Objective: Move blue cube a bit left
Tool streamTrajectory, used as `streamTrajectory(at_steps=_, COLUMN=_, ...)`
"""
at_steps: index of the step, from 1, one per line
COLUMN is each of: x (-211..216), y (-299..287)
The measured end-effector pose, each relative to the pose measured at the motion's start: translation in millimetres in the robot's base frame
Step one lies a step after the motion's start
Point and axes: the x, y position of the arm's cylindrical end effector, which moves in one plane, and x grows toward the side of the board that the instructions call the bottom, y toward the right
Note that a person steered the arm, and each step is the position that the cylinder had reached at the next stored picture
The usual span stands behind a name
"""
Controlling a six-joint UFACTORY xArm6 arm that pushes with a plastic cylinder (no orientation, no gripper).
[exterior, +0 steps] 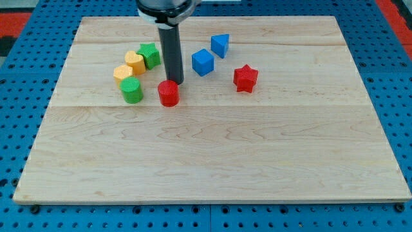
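Camera view shows our rod standing near the middle of the upper part of the counter [212, 161]. My tip [175, 82] is just behind the red cylinder [168, 93], very close to it, and we cannot tell if they touch. The end effector is only this plain rod; it has nothing that clenches or releases, and it holds nothing.

The blue cube [203, 62] is on the view's right of the rod, a little higher in the view, near but apart from it. So we judge that the push is not yet begun: the tip is on the wrong side. To send the cube toward the view's left, the tip must first go around it, probably passing below it, and arrive on its right side. There the space is narrow, because a blue block with a slanted top [220, 45] stands just beside the cube at upper right, and a red star [245, 78] is lower right.

All blocks look like ribbed plastic. At the view's left are a green block [150, 55], two yellow blocks [134, 62] [123, 72] and a green cylinder [131, 89], close together. The counter is pale wood with visible grain, lying on a blue board with holes [26, 58].
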Motion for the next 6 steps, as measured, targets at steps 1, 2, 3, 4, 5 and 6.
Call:
streamTrajectory(at_steps=1, x=-9, y=38)
streamTrajectory(at_steps=2, x=-15, y=74)
streamTrajectory(at_steps=3, x=-33, y=88)
streamTrajectory(at_steps=4, x=-45, y=78)
streamTrajectory(at_steps=5, x=-45, y=65)
streamTrajectory(at_steps=6, x=-45, y=65)
